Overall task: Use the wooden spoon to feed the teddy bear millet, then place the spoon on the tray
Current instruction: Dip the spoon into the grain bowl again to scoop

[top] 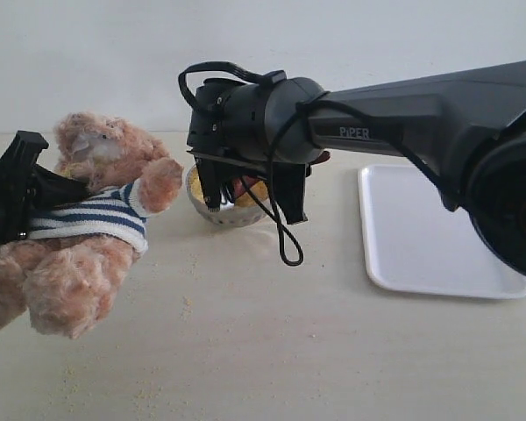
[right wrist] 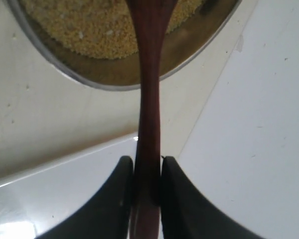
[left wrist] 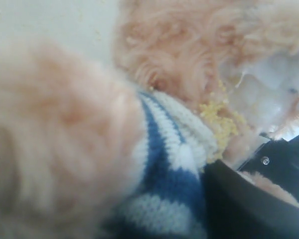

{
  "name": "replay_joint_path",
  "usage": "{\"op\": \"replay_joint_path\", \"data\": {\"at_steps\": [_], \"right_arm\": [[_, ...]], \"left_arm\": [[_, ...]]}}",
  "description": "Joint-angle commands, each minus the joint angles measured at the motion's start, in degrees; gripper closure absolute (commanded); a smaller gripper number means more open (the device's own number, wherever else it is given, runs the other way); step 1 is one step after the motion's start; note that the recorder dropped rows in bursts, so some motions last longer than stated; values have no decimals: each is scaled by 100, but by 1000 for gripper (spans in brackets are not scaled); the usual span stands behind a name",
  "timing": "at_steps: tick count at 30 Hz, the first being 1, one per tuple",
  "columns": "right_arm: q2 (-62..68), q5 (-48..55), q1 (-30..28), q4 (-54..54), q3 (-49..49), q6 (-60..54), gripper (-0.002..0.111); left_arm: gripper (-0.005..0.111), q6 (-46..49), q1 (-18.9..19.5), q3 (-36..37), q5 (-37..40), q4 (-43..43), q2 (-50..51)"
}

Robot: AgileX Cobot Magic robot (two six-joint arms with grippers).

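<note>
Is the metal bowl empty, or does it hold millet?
It holds millet: yellow grains cover much of the bowl inside, with the wooden spoon reaching over them.

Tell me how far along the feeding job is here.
Not done yet: millet grains cling at the collar of the bear, but the spoon is still at the bowl. In hand: the left gripper holds the bear; the right gripper grips the spoon, its end over the bowl. Left: bringing millet to the bear's mouth, then laying the spoon on the tray.

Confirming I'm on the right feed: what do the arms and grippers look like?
Right arm: dark grey rounded casing, white PiPER lettering, a black cable looping off the wrist. Right gripper: smooth black curved fingers. Left gripper: black, angular, with a small silver screw.
</note>
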Motion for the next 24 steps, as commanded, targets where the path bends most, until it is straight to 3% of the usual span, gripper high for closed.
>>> {"op": "replay_joint_path", "data": {"at_steps": [1,24], "right_arm": [[2,-15,77,27,-26,43,108],[-177,163,122,744,-26,478,108]], "left_arm": [[102,37,0,-45,56,-109,-4],[102,66,0,-45,35,-109,-4]]}}
